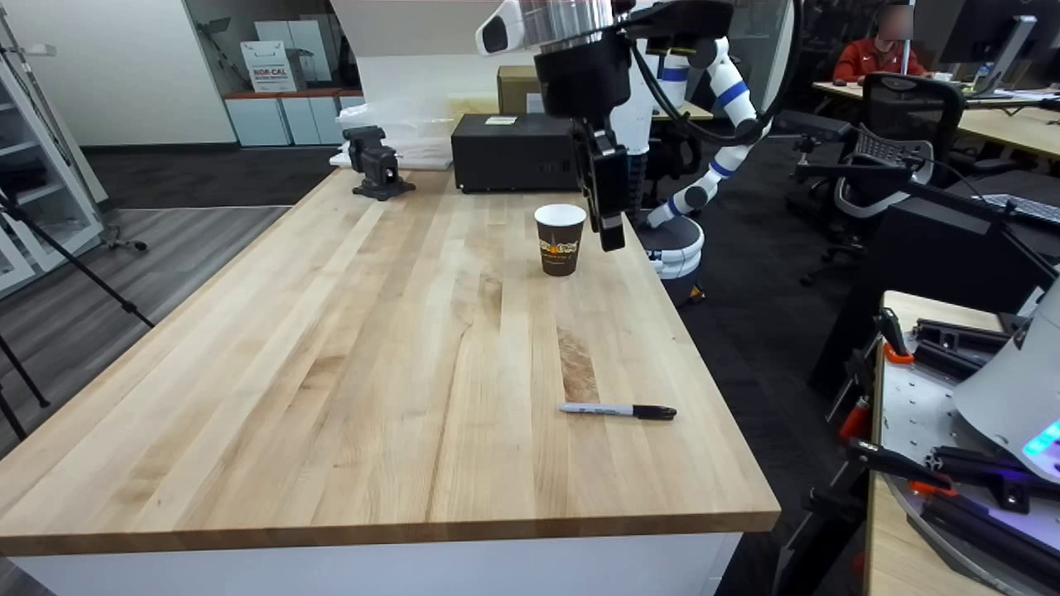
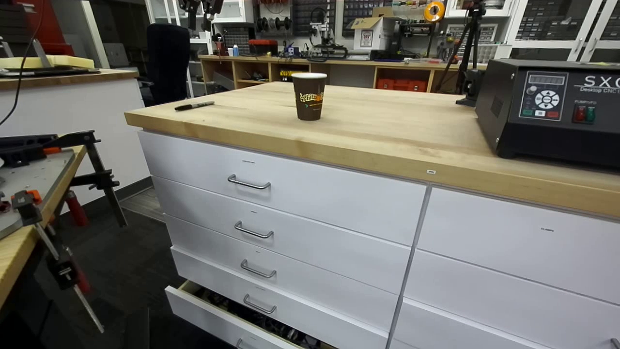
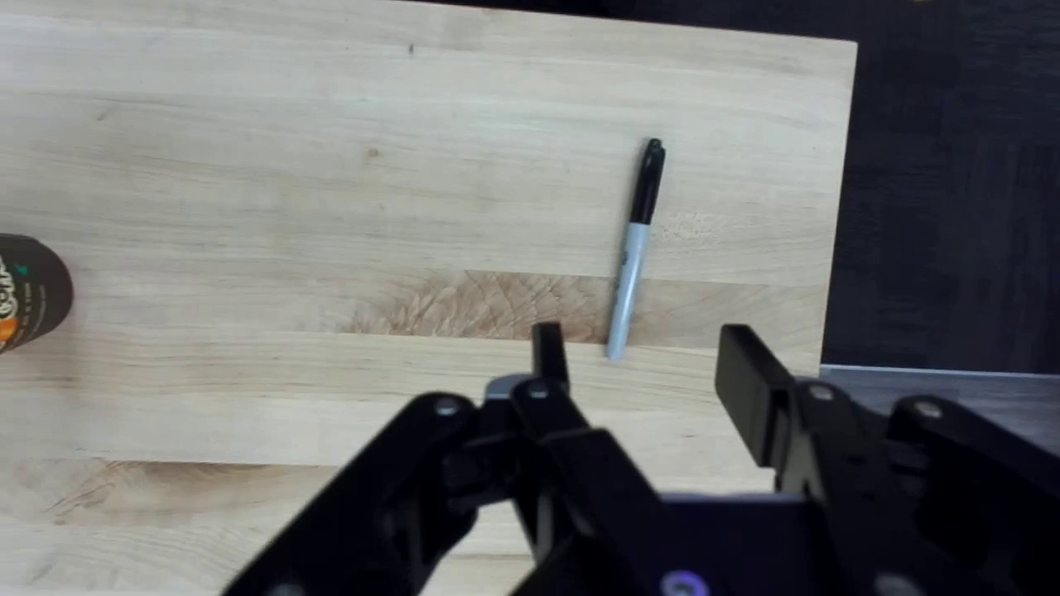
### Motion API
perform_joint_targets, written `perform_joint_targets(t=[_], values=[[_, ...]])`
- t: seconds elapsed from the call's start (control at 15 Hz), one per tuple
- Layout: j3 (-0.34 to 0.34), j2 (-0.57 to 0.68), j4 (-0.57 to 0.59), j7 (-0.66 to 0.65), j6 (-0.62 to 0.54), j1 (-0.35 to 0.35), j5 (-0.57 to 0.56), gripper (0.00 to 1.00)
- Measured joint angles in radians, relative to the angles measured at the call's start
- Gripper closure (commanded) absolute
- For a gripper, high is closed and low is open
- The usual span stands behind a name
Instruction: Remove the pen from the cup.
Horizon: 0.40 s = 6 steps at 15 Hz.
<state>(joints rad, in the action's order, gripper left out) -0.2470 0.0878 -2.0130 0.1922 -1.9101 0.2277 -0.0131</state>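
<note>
The pen (image 1: 617, 410) is a marker with a light grey barrel and a black cap. It lies flat on the wooden table, near its end, in both exterior views (image 2: 194, 105) and in the wrist view (image 3: 633, 257). The dark brown cup (image 1: 560, 240) with a white rim stands upright on the table, apart from the pen; nothing sticks out above its rim. It also shows in an exterior view (image 2: 309, 97) and, cut off, at the wrist view's left edge (image 3: 33, 290). My gripper (image 3: 644, 352) is open and empty, high above the table, with the pen's grey end between its fingers in the picture.
A black control box (image 1: 513, 153) and a small black vise (image 1: 379, 165) stand at the table's far end. The table (image 1: 373, 372) has a near edge close to the pen. A side bench (image 1: 919, 497) with clamps stands beside it. A low drawer (image 2: 218, 315) is pulled out.
</note>
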Motion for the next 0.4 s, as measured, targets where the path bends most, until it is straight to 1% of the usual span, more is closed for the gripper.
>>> perform_joint_targets(t=[0.13, 0.2, 0.27, 0.4], values=[[0.017, -0.037, -0.026, -0.001, -0.053, -0.011, -0.003, 0.04], [0.029, -0.058, -0.041, -0.001, -0.076, -0.017, -0.003, 0.23], [0.041, -0.08, -0.055, -0.001, -0.094, -0.025, -0.003, 0.16], [0.055, -0.112, -0.076, -0.001, -0.109, -0.037, -0.003, 0.04]])
